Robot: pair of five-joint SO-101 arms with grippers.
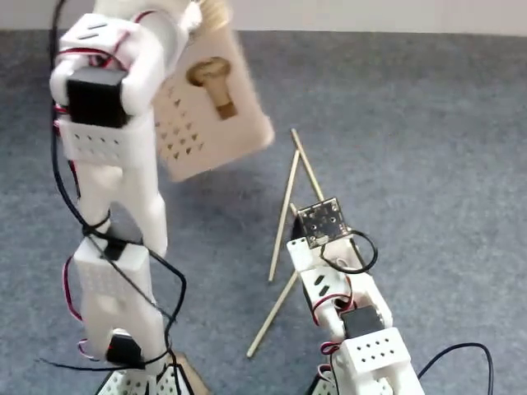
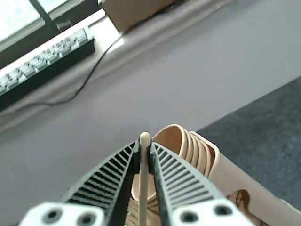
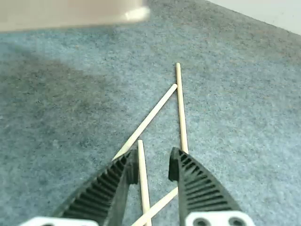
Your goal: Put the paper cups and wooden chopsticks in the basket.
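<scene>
To your left, the left arm [image 1: 115, 123] stands raised over the grey carpet [image 1: 428, 123]. You can see the left gripper [image 2: 145, 147] with its fingers pressed together on 1 held chopstick [image 2: 142, 188], whose tip pokes out just past the fingertips. Just beyond that tip is a nested stack of paper cups [image 2: 188, 143], sitting in the open top of the pale wooden basket [image 1: 235, 123] at the far side of the carpet. Moving right, you have 4 loose chopsticks [image 1: 284, 214] lying on the carpet, some crossing each other. Over their near ends is the right gripper [image 3: 154, 162], fingers apart, with 1 near chopstick [image 3: 142, 183] lying between them, close to one finger.
</scene>
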